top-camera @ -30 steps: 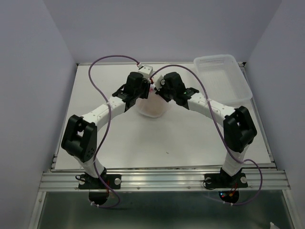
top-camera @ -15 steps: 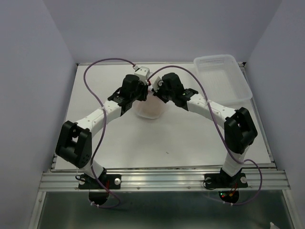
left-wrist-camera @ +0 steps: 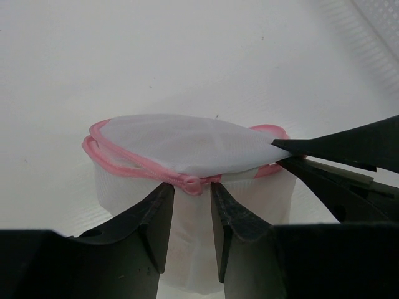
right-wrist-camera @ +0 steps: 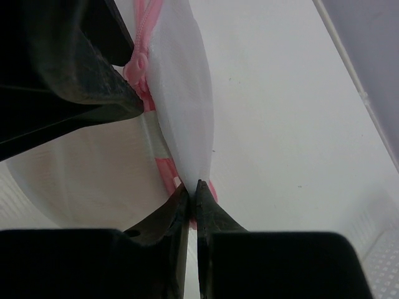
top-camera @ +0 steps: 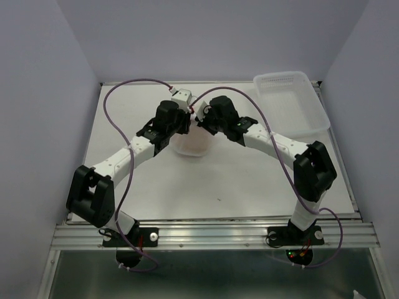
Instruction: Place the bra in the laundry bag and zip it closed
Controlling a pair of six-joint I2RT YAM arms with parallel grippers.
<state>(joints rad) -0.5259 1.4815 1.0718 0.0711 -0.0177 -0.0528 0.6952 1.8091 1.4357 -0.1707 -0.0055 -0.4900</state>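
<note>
The laundry bag (top-camera: 194, 144) is a white mesh pouch with a pink zipper rim, held up over the table's far middle. It also shows in the left wrist view (left-wrist-camera: 187, 146) and the right wrist view (right-wrist-camera: 187, 93). My left gripper (top-camera: 186, 128) (left-wrist-camera: 192, 190) is open at the bag's side, its fingertips either side of the pink zipper pull (left-wrist-camera: 192, 185), just below it. My right gripper (top-camera: 201, 122) (right-wrist-camera: 193, 187) is shut on the edge of the bag's mesh lid by the pink rim. The bra is hidden; only a faint peach tint shows through the bag.
A clear-white plastic basket (top-camera: 293, 103) stands at the table's far right corner. Purple cables loop over both arms. Both wrists are close together above the bag. The right gripper's fingers (left-wrist-camera: 349, 143) reach into the left wrist view.
My left arm has bent a little more, its elbow swinging left and down, and its wrist has shifted slightly left beside the bag. The right gripper has kept its pinch on the lid.
</note>
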